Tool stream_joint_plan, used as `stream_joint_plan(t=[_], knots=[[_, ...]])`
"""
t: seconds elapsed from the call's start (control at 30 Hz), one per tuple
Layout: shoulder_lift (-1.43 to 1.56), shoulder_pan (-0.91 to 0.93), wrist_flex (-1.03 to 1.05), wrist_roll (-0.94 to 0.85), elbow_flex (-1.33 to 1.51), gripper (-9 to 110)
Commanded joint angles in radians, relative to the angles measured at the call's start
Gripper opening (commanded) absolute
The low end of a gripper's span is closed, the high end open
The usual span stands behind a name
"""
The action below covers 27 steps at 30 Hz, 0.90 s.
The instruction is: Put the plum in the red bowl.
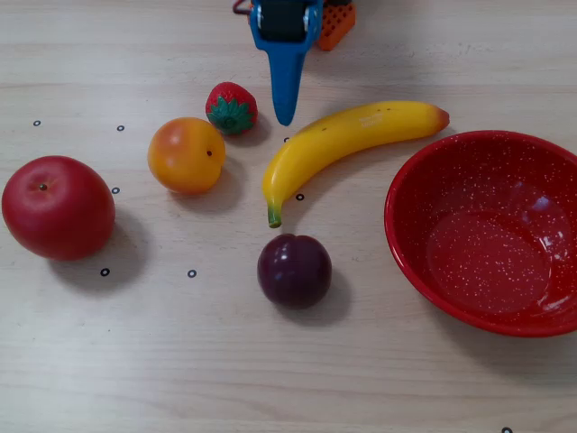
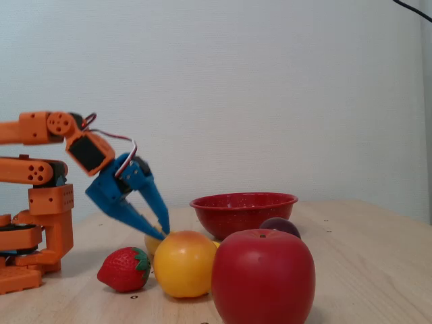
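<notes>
The plum [image 1: 295, 270] is dark maroon and glossy and lies on the wooden table below the banana's stem end; in the side-on fixed view only the top of the plum [image 2: 280, 225] shows, behind the apple. The red bowl [image 1: 402, 236], speckled white, stands empty to the plum's right, and the low view shows the same red bowl [image 2: 243, 210]. My blue gripper [image 1: 286, 115] hangs at the top, between strawberry and banana, well away from the plum. Seen from the side, the gripper [image 2: 163, 233] points down with its tips together, holding nothing.
A yellow banana [image 1: 347, 140] lies between gripper and plum. A strawberry [image 1: 232, 107], an orange fruit [image 1: 187, 154] and a big red apple [image 1: 58, 207] sit to the left. The orange arm base [image 2: 40, 229] stands at the table's far side.
</notes>
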Motion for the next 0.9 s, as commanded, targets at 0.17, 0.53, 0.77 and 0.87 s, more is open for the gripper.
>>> stream_joint_plan(t=[0.17,0.53,0.77,0.87], knots=[[-0.253,0.046,-0.026,0.072,-0.333,0],[-0.624,0.041,0.098,0.078,-0.727,0],[-0.877,0.046,0.261,0.063,-1.006,0],[-1.009,0.046,0.339,0.046,-1.172,0]])
